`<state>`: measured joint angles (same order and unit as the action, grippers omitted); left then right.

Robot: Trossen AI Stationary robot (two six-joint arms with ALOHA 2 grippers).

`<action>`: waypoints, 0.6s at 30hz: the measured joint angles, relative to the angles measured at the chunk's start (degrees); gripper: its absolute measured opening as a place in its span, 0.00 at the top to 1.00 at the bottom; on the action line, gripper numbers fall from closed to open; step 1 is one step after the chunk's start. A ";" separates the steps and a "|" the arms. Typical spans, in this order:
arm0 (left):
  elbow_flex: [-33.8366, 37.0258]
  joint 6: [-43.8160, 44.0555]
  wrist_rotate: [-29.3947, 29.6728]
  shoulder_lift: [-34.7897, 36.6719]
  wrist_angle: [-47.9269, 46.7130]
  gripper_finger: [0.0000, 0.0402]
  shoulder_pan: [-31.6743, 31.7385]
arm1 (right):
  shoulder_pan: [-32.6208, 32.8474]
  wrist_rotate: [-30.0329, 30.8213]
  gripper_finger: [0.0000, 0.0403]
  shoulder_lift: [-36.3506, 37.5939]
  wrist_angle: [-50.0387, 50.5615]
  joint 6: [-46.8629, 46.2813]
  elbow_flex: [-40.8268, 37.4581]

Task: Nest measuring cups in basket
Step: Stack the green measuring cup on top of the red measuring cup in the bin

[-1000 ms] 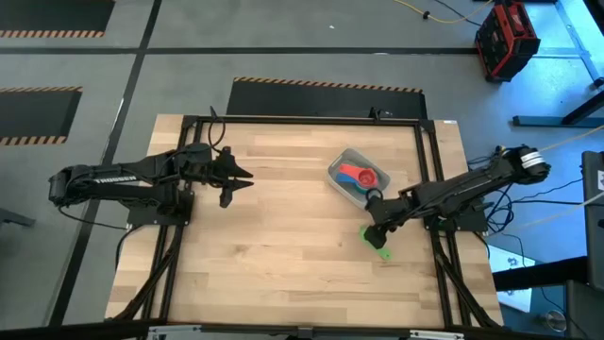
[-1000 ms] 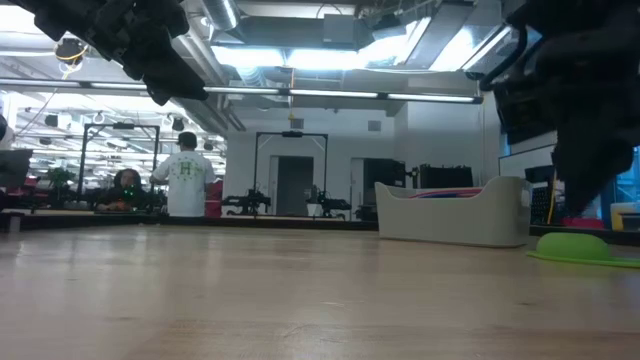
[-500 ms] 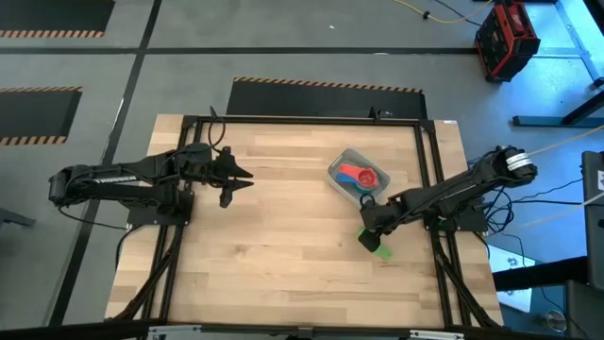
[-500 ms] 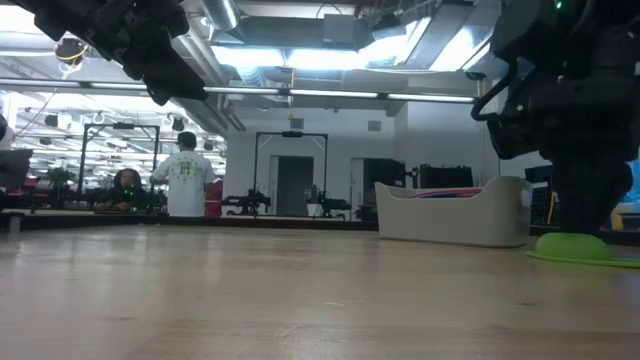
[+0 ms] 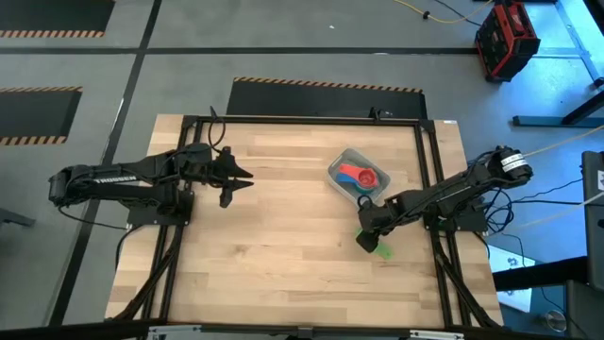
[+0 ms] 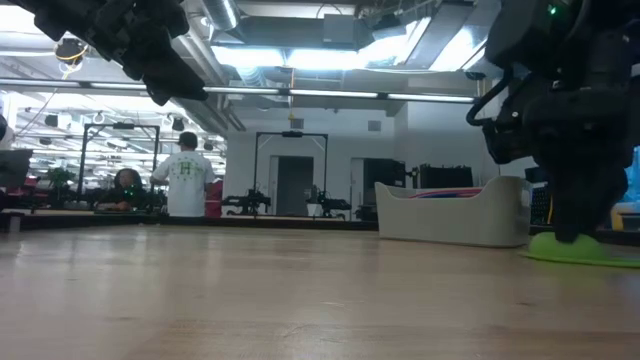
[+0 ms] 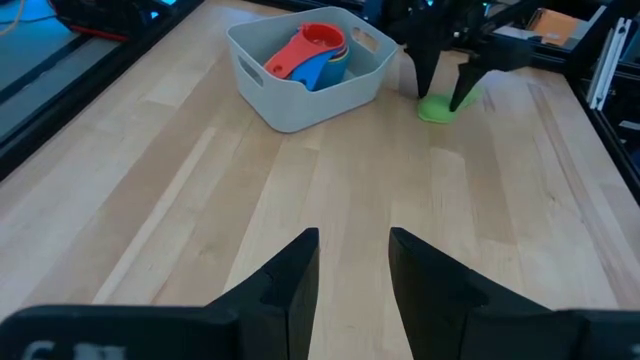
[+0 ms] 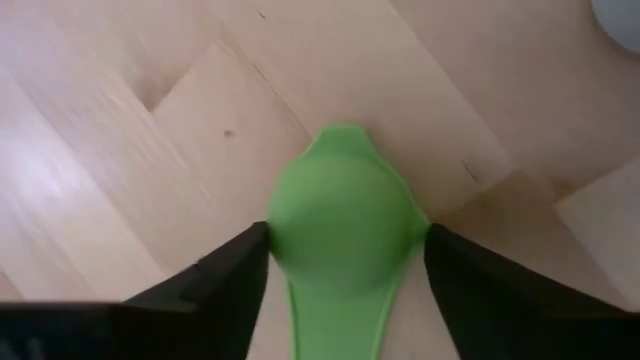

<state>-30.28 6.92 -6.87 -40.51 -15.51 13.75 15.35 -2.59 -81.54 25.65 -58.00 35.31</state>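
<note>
The green cup (image 8: pixel 343 232) looks light, hard and slippery, bowl down, so the right gripper (image 8: pixel 345 262), fingers apart around it, should squeeze its round sides

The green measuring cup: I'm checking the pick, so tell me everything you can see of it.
The green measuring cup looks like smooth plastic. It lies bowl-down, dome up, on the wooden table, just outside the basket, handle flat on the wood. The right gripper straddles its bowl, fingers at either side, not yet lifting.
</note>
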 joint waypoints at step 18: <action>0.00 0.00 0.00 0.00 -0.02 0.71 0.01 | -0.02 0.48 0.49 -0.05 -2.97 2.57 -0.11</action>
<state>-30.28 6.92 -6.87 -40.51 -15.53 13.76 15.33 -2.11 -81.59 22.68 -55.43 35.20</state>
